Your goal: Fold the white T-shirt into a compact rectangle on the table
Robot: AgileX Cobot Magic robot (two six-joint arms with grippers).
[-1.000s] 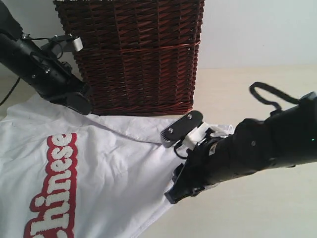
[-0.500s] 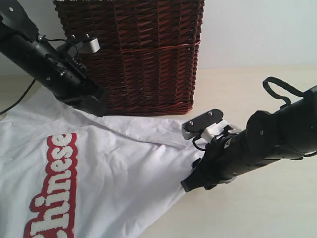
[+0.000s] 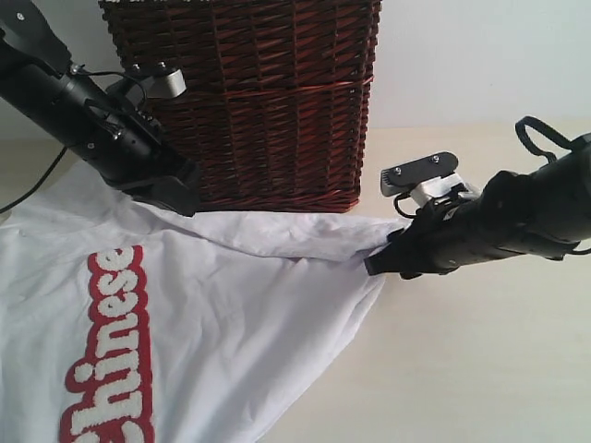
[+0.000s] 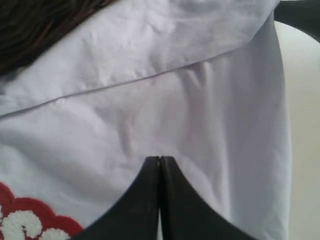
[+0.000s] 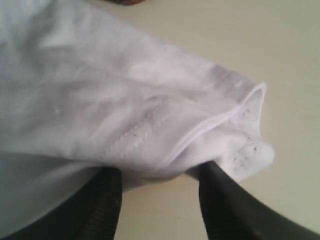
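1. White T-shirt (image 3: 249, 314) – qty 1.
2. Red-outlined word (image 3: 106, 351) on shirt front – 1, partly cut off by frame edge.
3. Dark red-brown wicker basket (image 3: 268, 111) – 1.
4. Table (image 3: 480, 369) – 1.
5. Black robot arms (image 3: 83, 111) – 2, one per side in ext. view.
6. Grippers – 2 total: left gripper (image 3: 185, 198), right gripper (image 3: 377, 266).
7. Fingers (image 5: 107, 200) per gripper, going by wrist views – 2 ea., 4 altogether.

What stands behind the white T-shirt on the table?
A dark red-brown wicker basket stands behind the white T-shirt, its base at the shirt's far edge. The left pincer covers one lower corner; the basket's inside is hidden.
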